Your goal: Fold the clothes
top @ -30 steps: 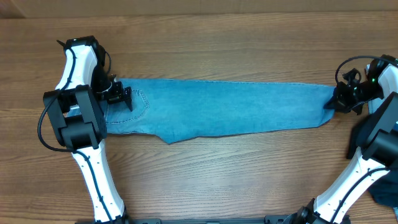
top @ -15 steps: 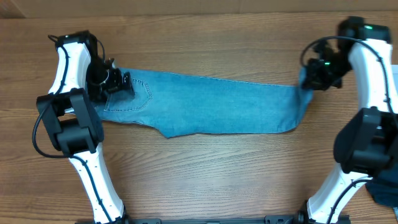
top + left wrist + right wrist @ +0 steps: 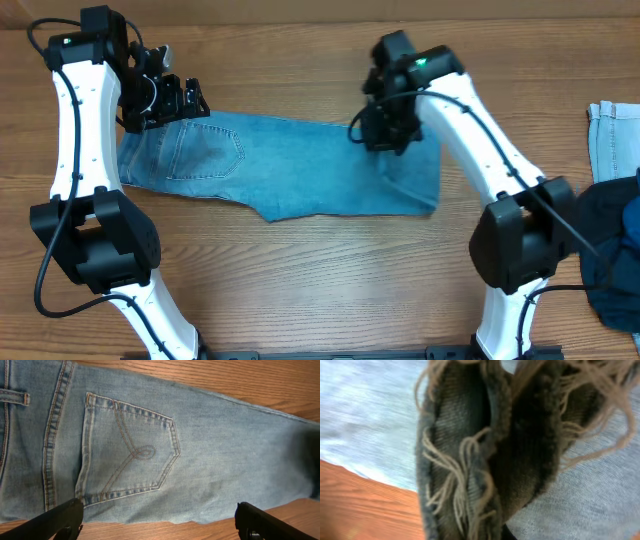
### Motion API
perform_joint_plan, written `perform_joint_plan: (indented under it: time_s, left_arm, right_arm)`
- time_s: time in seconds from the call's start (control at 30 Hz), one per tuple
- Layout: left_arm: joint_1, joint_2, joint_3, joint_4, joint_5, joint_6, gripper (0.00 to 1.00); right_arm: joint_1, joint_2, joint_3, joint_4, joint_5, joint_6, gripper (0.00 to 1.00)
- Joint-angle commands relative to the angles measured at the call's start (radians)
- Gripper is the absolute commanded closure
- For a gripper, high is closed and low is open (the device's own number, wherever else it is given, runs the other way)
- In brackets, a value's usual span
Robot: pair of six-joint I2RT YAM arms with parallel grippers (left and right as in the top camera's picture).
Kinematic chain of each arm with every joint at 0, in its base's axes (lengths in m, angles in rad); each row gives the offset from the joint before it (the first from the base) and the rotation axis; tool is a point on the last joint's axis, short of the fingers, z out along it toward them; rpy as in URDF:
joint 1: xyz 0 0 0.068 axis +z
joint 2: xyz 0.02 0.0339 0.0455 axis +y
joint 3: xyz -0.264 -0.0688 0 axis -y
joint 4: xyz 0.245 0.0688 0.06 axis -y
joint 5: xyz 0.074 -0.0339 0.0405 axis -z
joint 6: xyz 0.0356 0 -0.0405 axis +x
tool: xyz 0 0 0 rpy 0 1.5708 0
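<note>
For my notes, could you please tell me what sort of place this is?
Probably a robot test bench: a wooden table, two white arms mounted at its near edge, and jeans laid out for folding.

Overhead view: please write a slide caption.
Right pincer holds the jeans by the hem, mid-fold; left pincer open near the waistband.

I am carrying the frayed hem (image 3: 470, 460) of the jeans (image 3: 300, 175) leftward in my clamped right gripper (image 3: 374, 134), from far out on the right to above the middle, doubling the leg back over itself. My left gripper (image 3: 198, 100), jaws spread, is hovering still above the waist end (image 3: 135, 160).
</note>
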State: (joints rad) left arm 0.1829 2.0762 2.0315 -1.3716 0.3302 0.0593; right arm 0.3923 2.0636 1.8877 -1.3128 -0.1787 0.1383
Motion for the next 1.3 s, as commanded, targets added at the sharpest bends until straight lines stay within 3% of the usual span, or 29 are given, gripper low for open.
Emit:
perform_joint_plan:
  time_s: [0.0, 0.3, 0.4, 0.5, 0.73, 0.77, 0.83, 0.9, 1.13, 1.2, 1.27]
  left_arm:
    - [-0.008, 0.004, 0.004, -0.006, 0.018, 0.024, 0.00]
    - [-0.008, 0.004, 0.004, -0.012, 0.019, 0.024, 0.00]
    - [-0.008, 0.004, 0.004, -0.013, 0.019, 0.023, 0.00]
    - [-0.008, 0.004, 0.004, -0.012, 0.018, 0.023, 0.00]
    - [-0.009, 0.004, 0.004, -0.014, 0.018, 0.023, 0.00]
    - [-0.008, 0.004, 0.004, -0.015, 0.015, 0.024, 0.00]
    - [-0.008, 0.004, 0.004, -0.018, 0.003, 0.023, 0.00]
    - [-0.008, 0.005, 0.004, -0.026, -0.012, 0.023, 0.00]
    - [-0.006, 0.005, 0.004, -0.031, -0.076, 0.000, 0.00]
    - [-0.006, 0.005, 0.003, -0.031, -0.076, 0.001, 0.00]
    - [-0.006, 0.005, 0.000, -0.026, -0.076, 0.001, 0.00]
  right_arm:
    - [0.048, -0.047, 0.021, 0.051, -0.006, 0.101, 0.96]
    - [0.130, -0.040, 0.013, 0.120, -0.010, 0.128, 0.96]
    - [0.146, -0.040, 0.013, 0.145, -0.077, 0.119, 0.55]
    - [0.156, -0.040, 0.013, 0.167, -0.206, -0.005, 0.46]
    - [0.082, -0.040, 0.011, 0.122, -0.030, -0.008, 0.42]
    - [0.069, -0.040, 0.001, 0.118, -0.024, -0.008, 0.44]
    - [0.055, -0.040, -0.032, 0.106, -0.002, -0.006, 0.60]
    - [0.036, -0.040, -0.079, 0.100, 0.111, 0.075, 0.63]
    - [-0.010, -0.038, -0.168, 0.157, 0.061, 0.044, 0.66]
    - [-0.009, -0.038, -0.171, 0.164, -0.039, 0.016, 0.63]
    - [0.008, -0.038, -0.171, 0.164, -0.158, -0.010, 0.50]
